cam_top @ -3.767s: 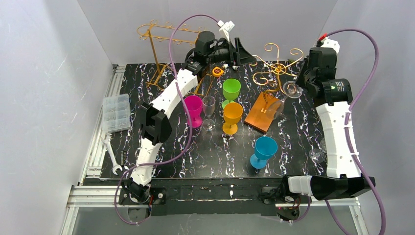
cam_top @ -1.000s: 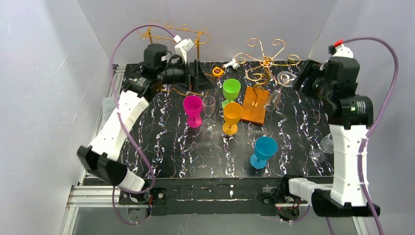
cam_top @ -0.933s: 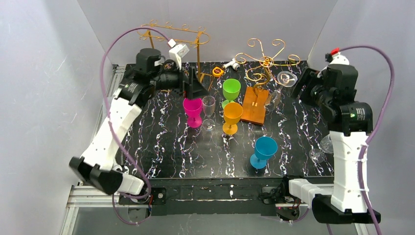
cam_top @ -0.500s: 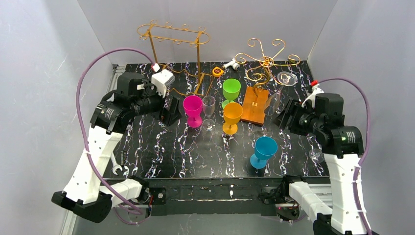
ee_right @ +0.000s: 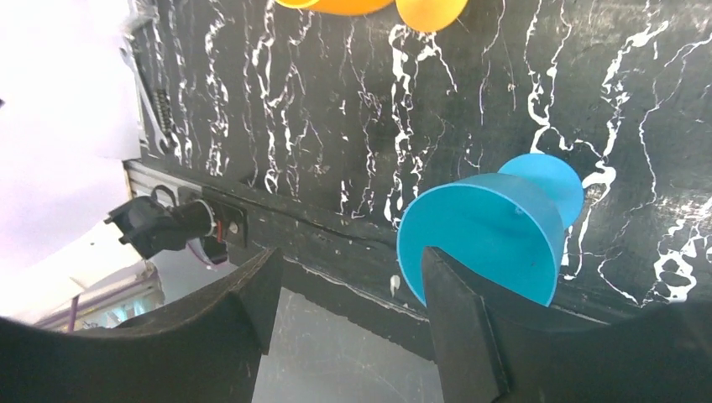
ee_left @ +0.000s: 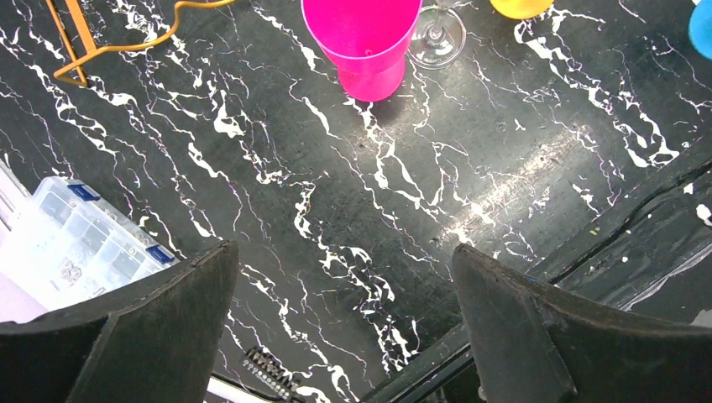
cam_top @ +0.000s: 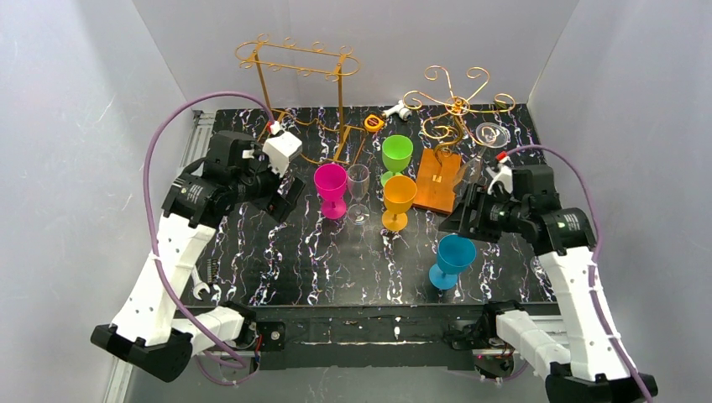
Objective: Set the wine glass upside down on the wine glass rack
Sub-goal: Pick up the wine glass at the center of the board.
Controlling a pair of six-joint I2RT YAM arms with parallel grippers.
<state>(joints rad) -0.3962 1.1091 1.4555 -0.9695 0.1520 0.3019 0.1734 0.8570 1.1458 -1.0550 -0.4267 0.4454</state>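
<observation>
Here the right pincer (ee_right: 348, 281) hangs open near the blue glass (ee_right: 483, 235).

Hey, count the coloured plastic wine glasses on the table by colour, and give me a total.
pink wine glass: 1
green wine glass: 1
orange wine glass: 1
blue wine glass: 1
Total: 4

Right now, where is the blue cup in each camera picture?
Top external: blue glass, lower right of centre.
Left wrist: sliver in top right corner.
Right wrist: lower right of centre.
Shared landmark: orange glass, at the top edge in both wrist views.
</observation>
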